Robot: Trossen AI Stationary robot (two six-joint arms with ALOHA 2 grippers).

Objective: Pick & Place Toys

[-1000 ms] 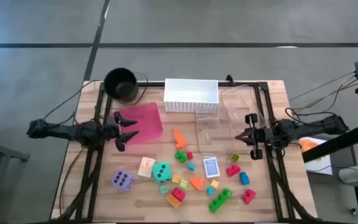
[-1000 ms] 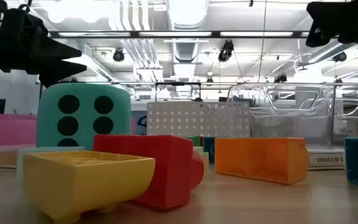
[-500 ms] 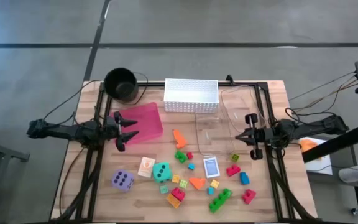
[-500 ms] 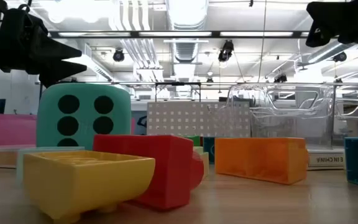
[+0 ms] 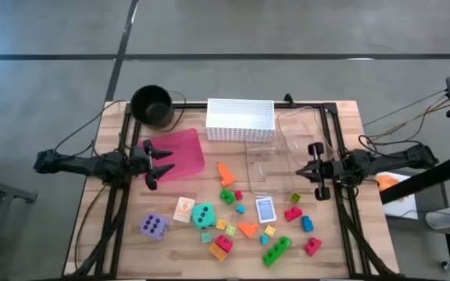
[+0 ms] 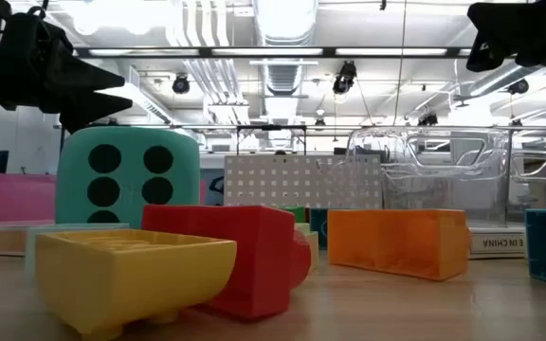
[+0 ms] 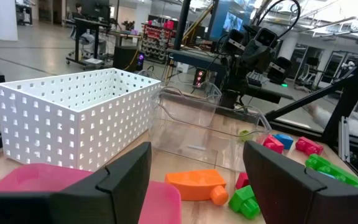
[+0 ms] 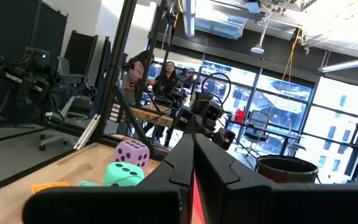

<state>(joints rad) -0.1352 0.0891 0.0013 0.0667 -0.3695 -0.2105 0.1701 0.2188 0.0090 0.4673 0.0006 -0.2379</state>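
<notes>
I am seeing the left gripper [image 5: 161, 162] hovering with jaws spread wide and empty over the pink tray [image 5: 184, 151]. The right gripper [image 5: 313, 170] is pinched shut, empty, above a clear bin [image 5: 287, 148] that is barely showing. The toys [image 5: 241, 218] are lying scattered on the table [image 5: 342, 117], between the arms and nearer the front edge.
</notes>
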